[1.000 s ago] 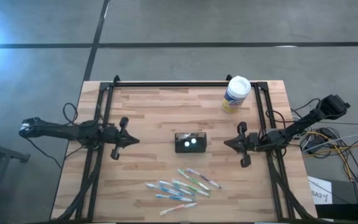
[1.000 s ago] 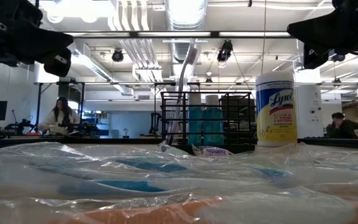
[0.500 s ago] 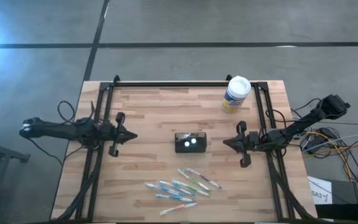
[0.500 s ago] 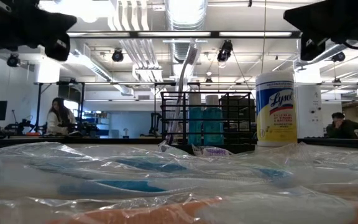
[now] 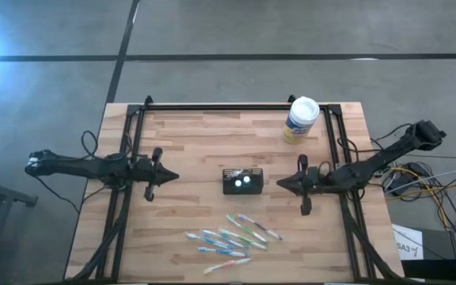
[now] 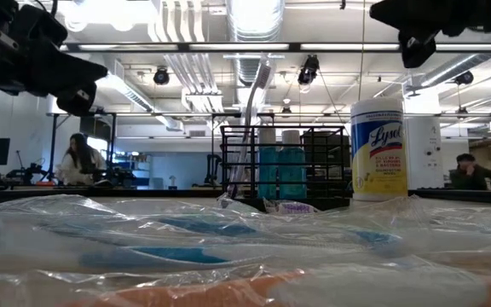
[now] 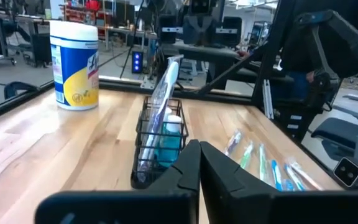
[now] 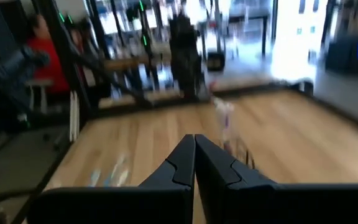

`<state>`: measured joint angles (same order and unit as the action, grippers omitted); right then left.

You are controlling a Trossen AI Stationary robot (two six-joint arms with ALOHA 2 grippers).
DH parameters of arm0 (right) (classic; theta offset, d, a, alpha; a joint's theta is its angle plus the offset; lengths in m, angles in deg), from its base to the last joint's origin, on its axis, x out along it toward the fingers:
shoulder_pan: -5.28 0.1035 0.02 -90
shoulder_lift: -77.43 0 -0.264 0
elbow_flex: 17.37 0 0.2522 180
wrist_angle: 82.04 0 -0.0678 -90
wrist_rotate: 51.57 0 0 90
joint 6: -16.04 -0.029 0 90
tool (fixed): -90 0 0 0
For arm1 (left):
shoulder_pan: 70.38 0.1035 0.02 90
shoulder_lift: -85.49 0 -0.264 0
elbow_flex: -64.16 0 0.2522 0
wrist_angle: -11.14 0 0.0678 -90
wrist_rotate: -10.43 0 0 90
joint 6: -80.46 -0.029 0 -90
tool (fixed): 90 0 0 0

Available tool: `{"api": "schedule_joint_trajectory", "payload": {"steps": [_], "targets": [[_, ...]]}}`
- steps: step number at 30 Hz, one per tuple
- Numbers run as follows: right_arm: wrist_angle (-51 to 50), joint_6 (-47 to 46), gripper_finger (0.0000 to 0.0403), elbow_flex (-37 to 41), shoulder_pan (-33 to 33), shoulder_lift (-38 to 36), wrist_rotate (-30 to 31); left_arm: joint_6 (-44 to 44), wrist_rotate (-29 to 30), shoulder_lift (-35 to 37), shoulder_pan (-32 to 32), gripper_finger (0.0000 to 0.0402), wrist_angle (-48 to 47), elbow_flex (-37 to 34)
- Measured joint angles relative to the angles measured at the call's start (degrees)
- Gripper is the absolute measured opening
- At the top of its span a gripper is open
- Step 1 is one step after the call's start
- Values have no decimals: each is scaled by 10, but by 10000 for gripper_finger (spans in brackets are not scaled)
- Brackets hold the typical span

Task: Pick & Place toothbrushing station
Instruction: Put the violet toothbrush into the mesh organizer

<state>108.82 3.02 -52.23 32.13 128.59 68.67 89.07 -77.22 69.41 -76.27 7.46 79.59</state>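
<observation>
while canister point(image 5: 301, 119) stands behind, toothbrushes point(image 5: 232, 235) in front

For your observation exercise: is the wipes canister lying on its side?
No, the wipes canister stands upright on the table.

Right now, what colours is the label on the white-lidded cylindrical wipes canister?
Yellow and blue on white; the white-lidded cylindrical wipes canister shows it best in the low view.
</observation>
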Motion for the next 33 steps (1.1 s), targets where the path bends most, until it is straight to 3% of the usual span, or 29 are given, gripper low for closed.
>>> {"api": "schedule_joint_trajectory", "payload": {"steps": [5, 9, 13, 20, 25, 33], "targets": [[-353, -180, 8, -143, 13, 5, 0, 0, 0, 0, 0, 14, -3, -1], [-532, -303, 8, -223, 41, 34, -1, -7, 0, 0, 0, 11, -15, -1], [-591, -350, 8, -270, 75, 75, -3, -18, 1, 0, 0, 8, -22, -1], [-592, -407, 8, -332, 104, 170, -4, -24, 1, 0, 0, 19, -21, -1], [-610, -457, 8, -388, 107, 258, -39, -18, 1, 0, 0, 19, -24, -1], [-755, -487, 9, -528, 112, 401, -52, -16, 1, 0, 0, 18, -24, -1]]}}
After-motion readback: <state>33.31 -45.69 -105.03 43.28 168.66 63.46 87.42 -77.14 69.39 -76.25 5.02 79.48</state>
